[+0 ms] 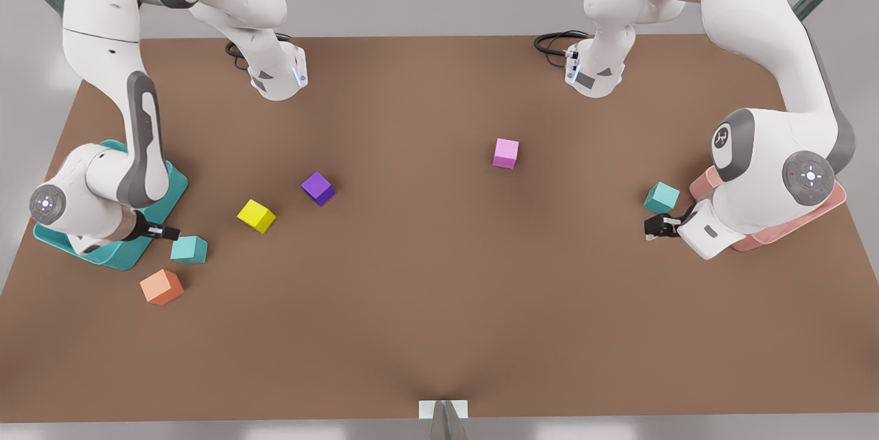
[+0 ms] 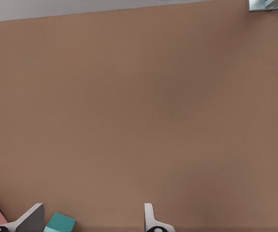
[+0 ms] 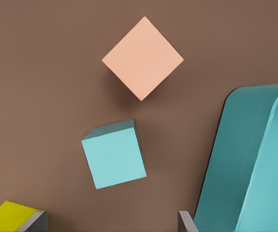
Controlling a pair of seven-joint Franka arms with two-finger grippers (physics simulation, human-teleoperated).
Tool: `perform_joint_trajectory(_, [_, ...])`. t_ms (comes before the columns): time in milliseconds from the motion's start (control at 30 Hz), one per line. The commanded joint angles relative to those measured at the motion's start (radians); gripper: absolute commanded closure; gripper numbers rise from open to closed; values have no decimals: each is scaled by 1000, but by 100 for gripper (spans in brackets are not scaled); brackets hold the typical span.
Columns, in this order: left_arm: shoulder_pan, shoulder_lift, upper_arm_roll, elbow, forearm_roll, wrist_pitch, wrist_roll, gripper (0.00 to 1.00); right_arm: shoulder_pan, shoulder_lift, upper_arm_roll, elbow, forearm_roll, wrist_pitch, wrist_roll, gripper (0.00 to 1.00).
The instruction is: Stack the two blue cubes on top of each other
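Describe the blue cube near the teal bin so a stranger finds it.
Find the teal bin at the front view's left. By its near corner, at the right end effector, sits the blue cube: turquoise, unlike the orange cube beside it.

The front view looks steeply down over the whole table (image 1: 439, 330). The right wrist camera hangs close above the turquoise cube (image 3: 114, 154), which lies beyond its fingertips (image 3: 184, 221), a spot shared with the front view. The left wrist camera faces bare tabletop past its fingers (image 2: 149, 216).
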Motion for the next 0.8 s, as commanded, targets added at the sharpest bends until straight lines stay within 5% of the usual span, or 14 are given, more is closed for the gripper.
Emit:
perform_joint_trajectory(0, [0,-1,0,-1,1,-4,-1,0,1,18,0,-1,19,75,-105,0])
perform_joint_trajectory(767, [-6,8,0,2,1,-2,-2,0,-2,158,0,24,76,203,-203,0])
